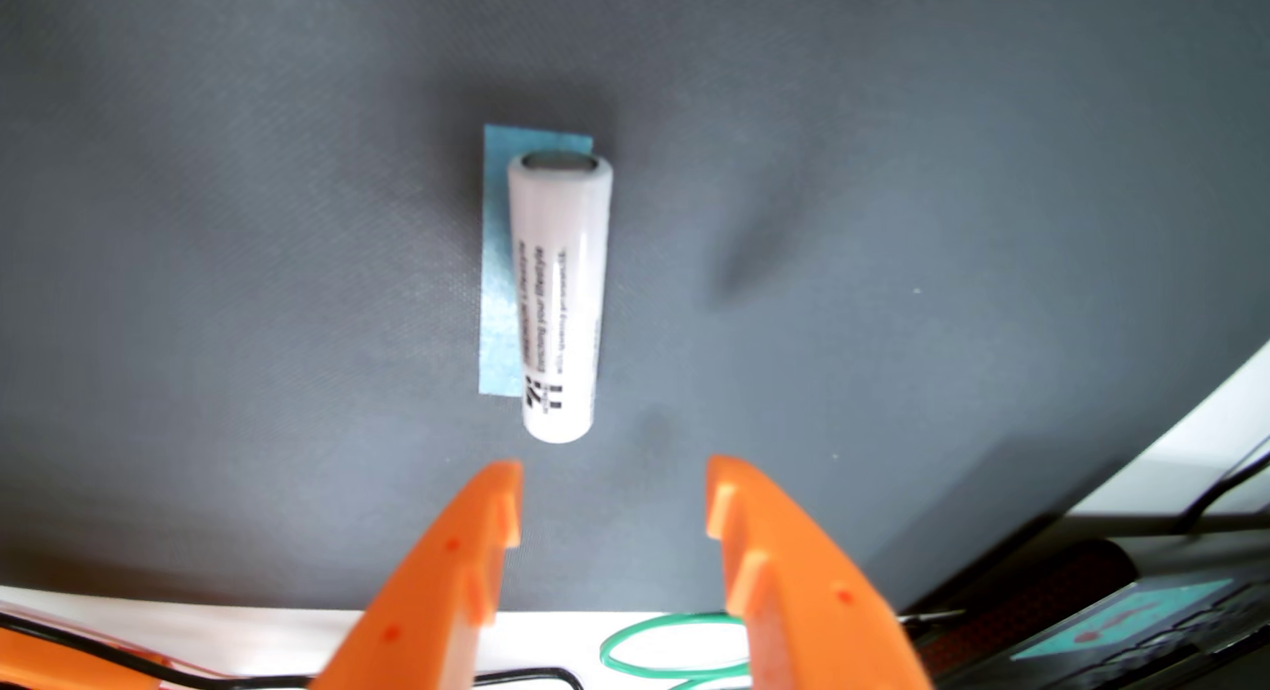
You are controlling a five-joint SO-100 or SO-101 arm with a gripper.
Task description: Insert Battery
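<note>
A white cylindrical battery [560, 298] with black print stands upright at a strip of blue tape [500, 278] on a dark grey mat [206, 250], its length running up and down the wrist view. My orange gripper [614, 480] enters from the bottom edge, just below the battery's lower end. Its two fingers stand wide apart with nothing between them, and they do not touch the battery. No battery holder or slot shows in this view.
The mat's near edge meets a white table surface [206, 628] at the bottom. A green wire loop [660, 645] and black cables [536, 675] lie there. A dark device with a teal label [1127, 621] sits at the bottom right.
</note>
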